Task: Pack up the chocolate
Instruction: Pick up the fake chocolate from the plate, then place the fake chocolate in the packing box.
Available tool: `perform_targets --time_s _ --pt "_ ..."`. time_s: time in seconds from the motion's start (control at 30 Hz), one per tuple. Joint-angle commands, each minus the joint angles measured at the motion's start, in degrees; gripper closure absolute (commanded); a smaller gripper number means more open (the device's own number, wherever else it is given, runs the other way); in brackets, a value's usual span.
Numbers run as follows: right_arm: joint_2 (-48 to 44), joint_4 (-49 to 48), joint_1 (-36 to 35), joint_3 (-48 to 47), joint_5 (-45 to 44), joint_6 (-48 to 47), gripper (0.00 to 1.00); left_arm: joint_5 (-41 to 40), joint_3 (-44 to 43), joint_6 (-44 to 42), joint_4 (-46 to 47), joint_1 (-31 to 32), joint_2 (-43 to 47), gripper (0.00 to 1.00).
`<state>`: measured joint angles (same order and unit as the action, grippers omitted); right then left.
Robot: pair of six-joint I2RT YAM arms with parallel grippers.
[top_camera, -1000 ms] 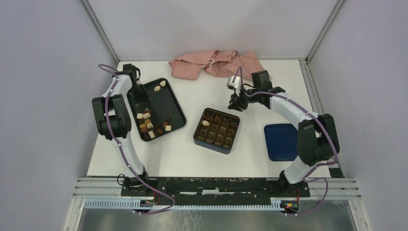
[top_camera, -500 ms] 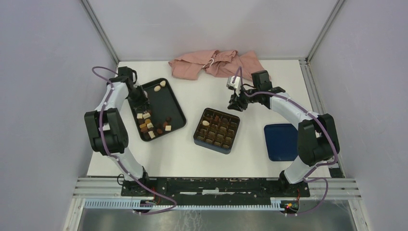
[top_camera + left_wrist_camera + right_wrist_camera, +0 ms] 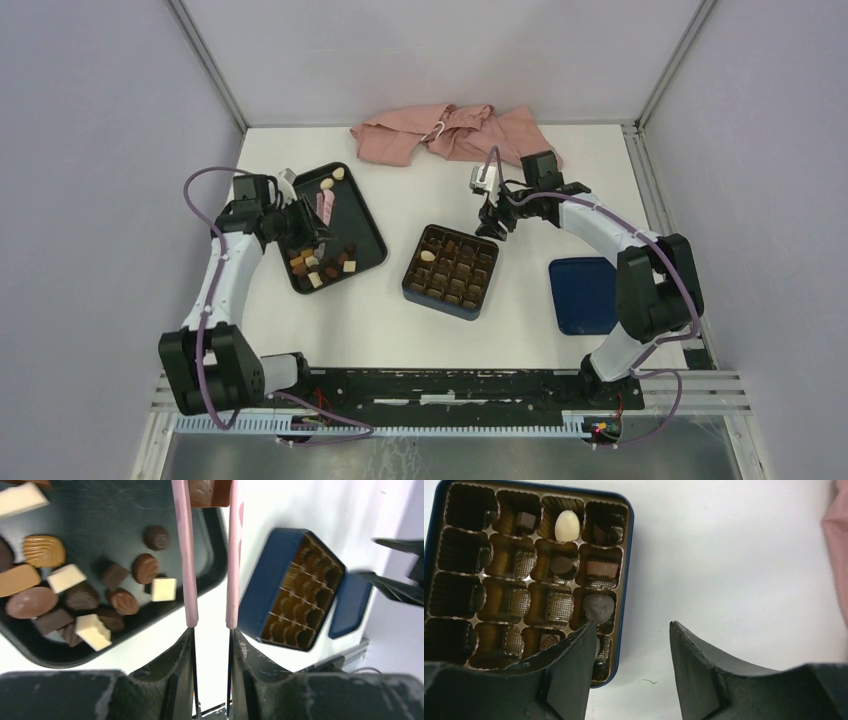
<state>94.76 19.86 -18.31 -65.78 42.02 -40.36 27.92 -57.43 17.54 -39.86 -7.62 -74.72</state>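
Loose chocolate (image 3: 318, 262) lies in the black tray (image 3: 350, 210), in dark, light brown and cream pieces (image 3: 75, 597). My left gripper (image 3: 324, 206), holding two long pink sticks (image 3: 183, 555), hovers over the tray. The sticks are shut on a brown chocolate (image 3: 206, 491) at their tips. The dark blue box (image 3: 451, 270) with a brown gridded insert holds several pieces (image 3: 566, 525). Over the box's far right corner my right gripper (image 3: 489, 215) stands open (image 3: 631, 630) and holds nothing. A dark round piece (image 3: 599, 607) sits in the cell by its left finger.
The blue lid (image 3: 583, 293) lies flat to the right of the box. A crumpled pink cloth (image 3: 450, 135) is at the back of the white table. In the left wrist view the box (image 3: 260, 595) and lid (image 3: 352, 605) lie beyond the tray's rim.
My left arm has swung out, and its gripper has risen from the tray and turned toward the box with a piece. My right gripper has opened wider over the box's corner.
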Motion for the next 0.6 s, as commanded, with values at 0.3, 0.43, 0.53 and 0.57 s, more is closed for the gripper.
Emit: perform_targets --time_s 0.3,0.43,0.53,0.57 --pt "7.09 4.11 -2.95 -3.5 -4.72 -2.54 0.43 10.34 2.85 2.25 6.58 12.75 13.46 0.91" --pt "7.65 3.77 -3.03 -3.61 -5.97 -2.69 0.43 8.07 4.23 4.39 9.0 19.44 14.48 0.91" --pt "7.71 2.87 -3.03 -3.4 -6.07 -1.82 0.44 6.46 5.05 5.38 9.97 23.28 14.59 0.91" --pt "7.87 2.25 -3.18 -3.22 -5.99 -1.32 0.44 5.86 5.31 5.79 10.36 24.55 14.63 0.91"
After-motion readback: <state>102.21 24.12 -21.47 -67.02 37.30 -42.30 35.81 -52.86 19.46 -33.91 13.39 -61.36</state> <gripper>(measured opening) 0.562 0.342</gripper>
